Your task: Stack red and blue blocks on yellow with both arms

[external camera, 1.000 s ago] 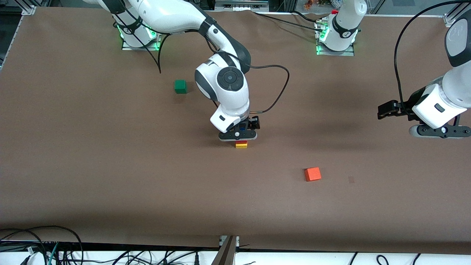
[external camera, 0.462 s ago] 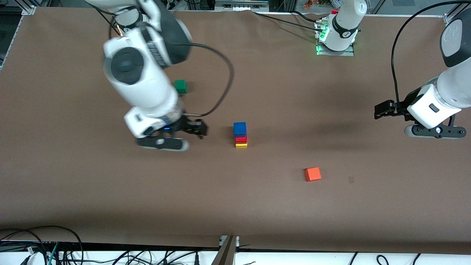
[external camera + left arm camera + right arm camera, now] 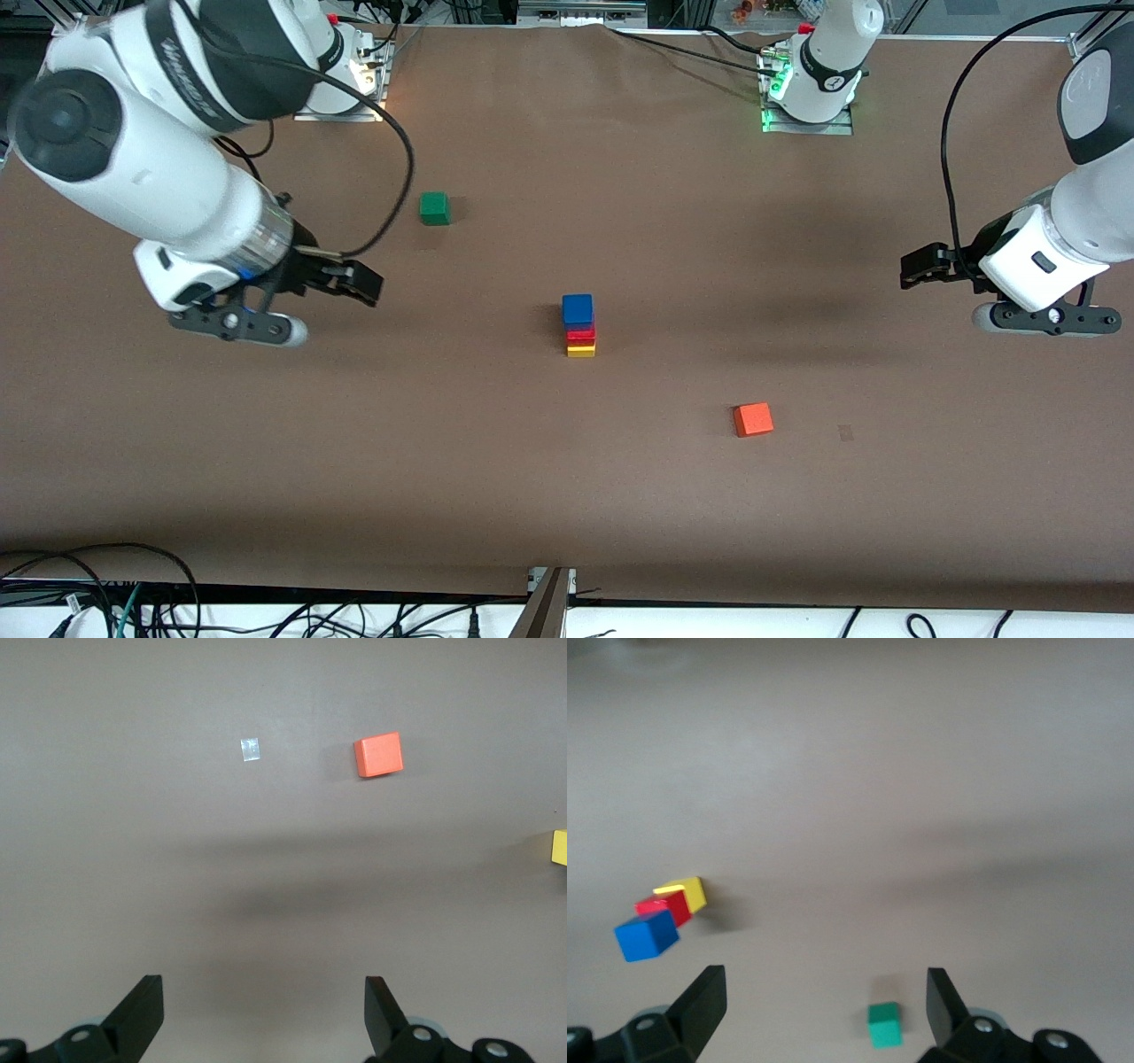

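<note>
The blue block (image 3: 577, 308) sits on the red block (image 3: 581, 334), which sits on the yellow cube (image 3: 581, 350), as one upright stack in the middle of the table. The stack also shows in the right wrist view, with blue (image 3: 647, 935), red (image 3: 663, 906) and yellow (image 3: 687, 893). My right gripper (image 3: 365, 288) is open and empty, up over bare table toward the right arm's end, well apart from the stack. My left gripper (image 3: 912, 268) is open and empty and waits over the left arm's end of the table. An edge of the yellow cube (image 3: 560, 847) shows in the left wrist view.
A green cube (image 3: 434, 208) lies farther from the front camera than the stack, and also shows in the right wrist view (image 3: 884, 1025). An orange cube (image 3: 753, 419) lies nearer, toward the left arm's end, and shows in the left wrist view (image 3: 378, 754). A small tape patch (image 3: 252, 749) lies beside it.
My right gripper has let go of the blue block on the stack and swung up and away toward the right arm's end. The left arm has barely moved.
</note>
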